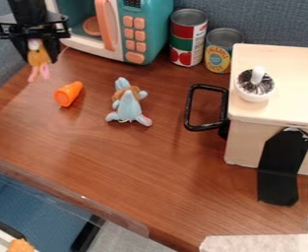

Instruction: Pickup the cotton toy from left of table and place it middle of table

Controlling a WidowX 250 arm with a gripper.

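Observation:
At the upper left of the view hangs the black gripper (38, 49), its fingers closed around a small soft toy (39, 58). The toy has a pale head, a yellow-orange body and pink legs that dangle downward, above the left part of the brown wooden table (149, 172). Its head is partly hidden between the fingers. A second soft toy (126, 104), light blue with a brown collar and a pink foot, lies on the table left of centre, apart from the gripper.
An orange cone-shaped piece (68, 94) lies below and right of the held toy. Behind are a teal toy microwave (139, 29) and two cans (188, 37). On the right, a pale wooden box (288, 98) bears a white knob piece (255, 87), with a black handle (190, 108) at its left.

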